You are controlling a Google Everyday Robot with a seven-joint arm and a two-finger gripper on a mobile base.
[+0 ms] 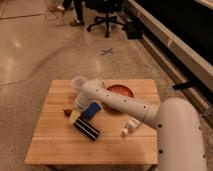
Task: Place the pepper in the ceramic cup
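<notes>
The pepper [66,112] is a small dark red shape on the wooden table [55,140], at the left, mostly hidden by my gripper. My gripper [75,113] reaches down over it from the right, just beside the blue sponge [91,110]. The ceramic cup [77,81] stands upright, white, at the table's back left, partly behind my arm [120,102].
A black striped block [87,128] lies in front of the sponge. An orange-red bowl [120,90] sits at the back, behind my arm. A slim white bottle [129,125] lies right of centre. Office chairs and people's legs are on the floor far behind.
</notes>
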